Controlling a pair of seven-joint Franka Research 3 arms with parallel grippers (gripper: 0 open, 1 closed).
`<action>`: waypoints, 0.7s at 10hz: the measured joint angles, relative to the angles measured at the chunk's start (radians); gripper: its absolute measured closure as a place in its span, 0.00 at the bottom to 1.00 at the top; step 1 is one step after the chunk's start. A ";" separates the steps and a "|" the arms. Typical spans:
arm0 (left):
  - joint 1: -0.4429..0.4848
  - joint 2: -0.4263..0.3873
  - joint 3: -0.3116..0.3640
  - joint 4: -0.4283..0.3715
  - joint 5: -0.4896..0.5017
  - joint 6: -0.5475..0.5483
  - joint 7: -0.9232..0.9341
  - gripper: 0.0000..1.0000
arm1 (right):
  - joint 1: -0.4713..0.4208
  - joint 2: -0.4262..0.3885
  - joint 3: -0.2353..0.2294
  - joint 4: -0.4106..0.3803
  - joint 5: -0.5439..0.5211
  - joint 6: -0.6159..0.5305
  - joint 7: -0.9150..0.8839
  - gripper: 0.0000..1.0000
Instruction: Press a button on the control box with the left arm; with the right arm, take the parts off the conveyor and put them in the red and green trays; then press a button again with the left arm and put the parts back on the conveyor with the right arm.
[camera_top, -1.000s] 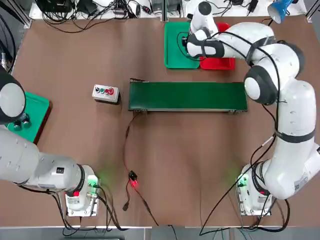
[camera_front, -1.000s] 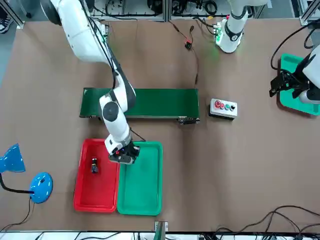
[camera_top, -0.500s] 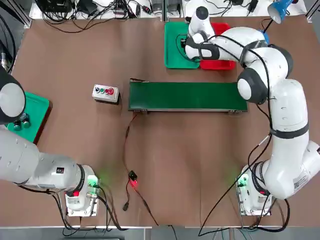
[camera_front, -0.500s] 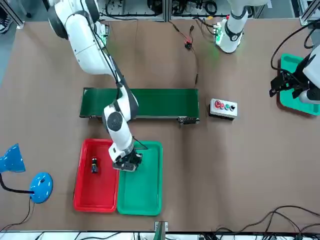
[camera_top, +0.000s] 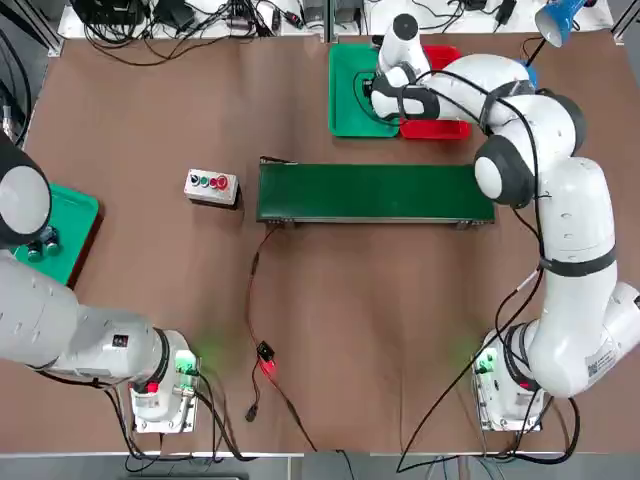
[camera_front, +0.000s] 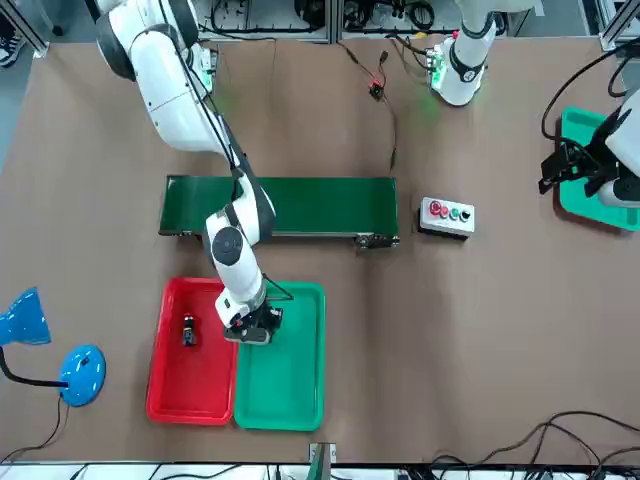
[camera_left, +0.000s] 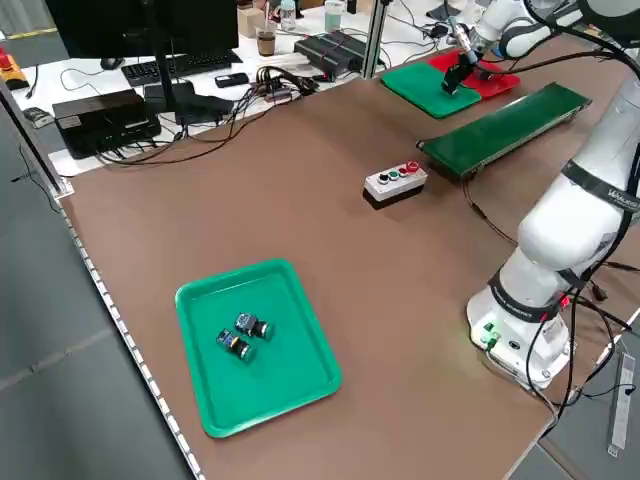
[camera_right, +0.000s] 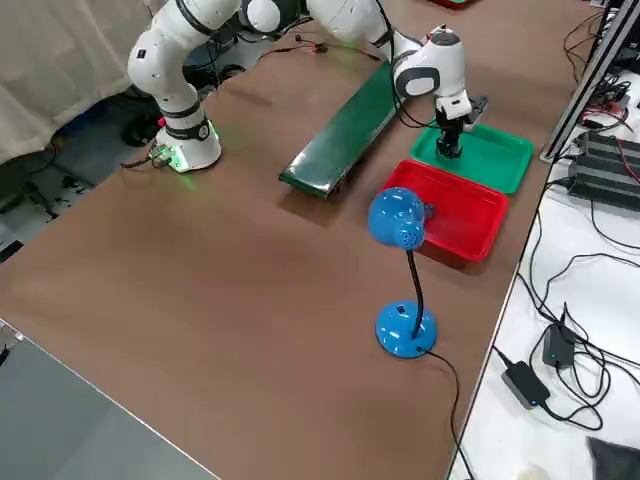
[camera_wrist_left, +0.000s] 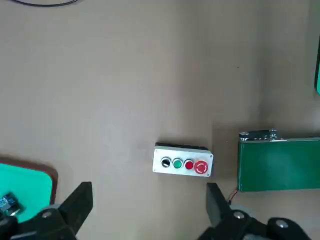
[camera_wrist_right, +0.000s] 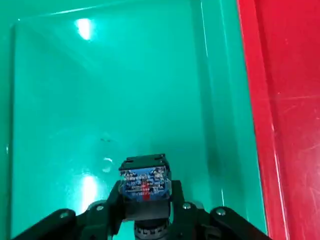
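Note:
My right gripper (camera_front: 252, 329) hangs low over the green tray (camera_front: 290, 385), near the edge it shares with the red tray (camera_front: 195, 390). It is shut on a small black part with a blue top (camera_wrist_right: 144, 182), seen over the green tray floor (camera_wrist_right: 100, 90) in the right wrist view. Another small part (camera_front: 188, 330) lies in the red tray. The green conveyor (camera_top: 375, 192) carries nothing. The control box (camera_top: 211, 186) with its row of buttons sits left of the conveyor. My left gripper (camera_wrist_left: 147, 210) stands open, high at the table's left, well back from the control box (camera_wrist_left: 182, 163).
A second green tray (camera_left: 255, 345) holding two small parts (camera_left: 240, 336) lies at the table's left edge, under the left arm. A blue desk lamp (camera_right: 400, 225) stands beside the red tray. A cable (camera_top: 258, 300) runs from the conveyor toward the arm bases.
My right gripper has carried the part away from the conveyor, farther in over the green tray, then nearly stopped. The left arm has not moved.

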 joint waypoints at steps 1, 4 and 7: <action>0.000 0.000 0.000 0.000 0.000 0.000 0.000 0.00 | 0.000 0.003 0.000 0.000 0.000 0.000 -0.001 0.59; 0.000 0.000 0.000 0.000 0.000 0.000 0.000 0.00 | 0.000 0.007 0.000 0.000 0.000 0.016 -0.001 0.58; 0.001 0.000 0.000 0.000 0.000 0.000 -0.002 0.00 | 0.000 0.009 0.000 0.001 0.000 0.024 -0.004 0.36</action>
